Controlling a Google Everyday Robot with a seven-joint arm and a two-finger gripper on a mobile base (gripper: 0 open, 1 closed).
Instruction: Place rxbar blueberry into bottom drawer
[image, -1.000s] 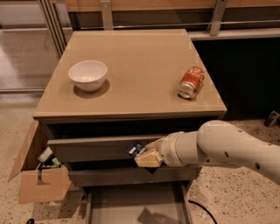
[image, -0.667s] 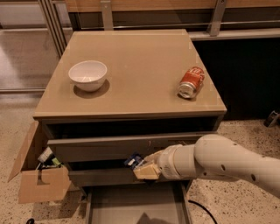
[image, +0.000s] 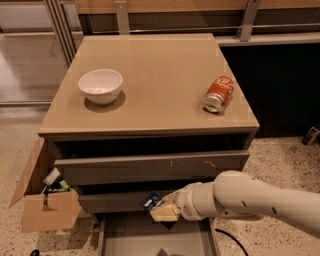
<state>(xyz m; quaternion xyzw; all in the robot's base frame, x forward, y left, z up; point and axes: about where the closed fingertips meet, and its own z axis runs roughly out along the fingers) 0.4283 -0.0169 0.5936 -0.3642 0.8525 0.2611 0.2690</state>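
Camera view: claw (image: 163, 211) above bottom drawer (image: 131, 243)

Warm, softish indoor light here, coming mostly from overhead. The tabletop (image: 160, 60) is evenly lit with a mild sheen around the can (image: 218, 93), and the bowl (image: 100, 85) drops a fuzzy shadow on its near side. The gaps above the drawers go almost black. Down near, the gripper (image: 164, 212) sits over the dim bottom drawer (image: 130, 242), clamped on the rxbar blueberry (image: 150, 201), whose dark wrapper melts into the shade behind it. The white bowl is the brightest thing. Everything's a bit smeary, and the can's lettering is unreadable.
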